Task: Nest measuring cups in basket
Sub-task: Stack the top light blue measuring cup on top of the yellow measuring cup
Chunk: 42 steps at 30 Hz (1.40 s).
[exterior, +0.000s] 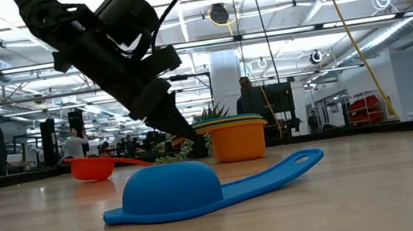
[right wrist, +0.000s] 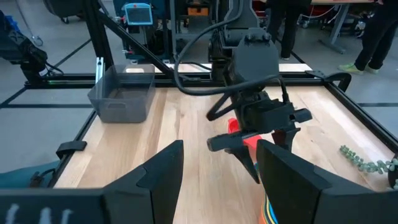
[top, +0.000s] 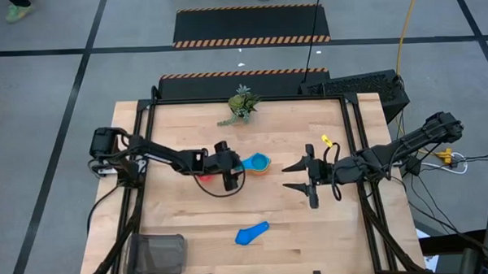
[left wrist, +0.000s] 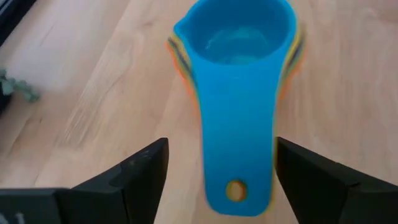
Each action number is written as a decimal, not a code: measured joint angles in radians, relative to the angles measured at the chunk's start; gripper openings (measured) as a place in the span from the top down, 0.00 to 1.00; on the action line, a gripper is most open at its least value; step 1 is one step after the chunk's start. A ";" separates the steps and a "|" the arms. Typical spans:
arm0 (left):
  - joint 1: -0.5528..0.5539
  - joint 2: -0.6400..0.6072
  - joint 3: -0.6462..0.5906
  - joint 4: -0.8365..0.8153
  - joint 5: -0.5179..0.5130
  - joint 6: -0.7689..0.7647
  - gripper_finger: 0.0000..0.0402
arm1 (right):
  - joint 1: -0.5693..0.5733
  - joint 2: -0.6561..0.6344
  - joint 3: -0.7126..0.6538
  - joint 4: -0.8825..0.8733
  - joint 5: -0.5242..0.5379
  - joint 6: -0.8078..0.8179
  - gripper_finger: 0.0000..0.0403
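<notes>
1. Left gripper [top: 239, 171] is sitting at centre frame in the high view, its fingers [left wrist: 140, 177] spread wide on either side of a handle without touching it; it is gripping nothing.
2. That handle belongs to the light blue plastic measuring cup [left wrist: 239, 74], which is sitting topmost in a nested stack of cups [top: 258, 163] just right of the gripper; yellow and orange rims are showing beneath it.
3. A red plastic measuring cup [exterior: 94, 167] is lying on the light wooden table [top: 190, 220] under the left arm.
4. A blue plastic measuring cup [top: 252, 233] is lying upside down, lower centre, alone.
5. The dark grey translucent plastic basket [top: 157, 255] is standing at the lower left corner, well apart from all cups.
6. Right gripper [top: 295, 177] is hovering right of centre, jaws parted and holding nothing.
7. A small green leafy plant [top: 240, 104] is sitting at the table's upper edge.
</notes>
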 joint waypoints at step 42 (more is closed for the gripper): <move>0.010 -0.152 -0.002 -0.166 0.120 -0.015 0.54 | 0.000 0.000 0.000 0.000 0.000 0.006 0.51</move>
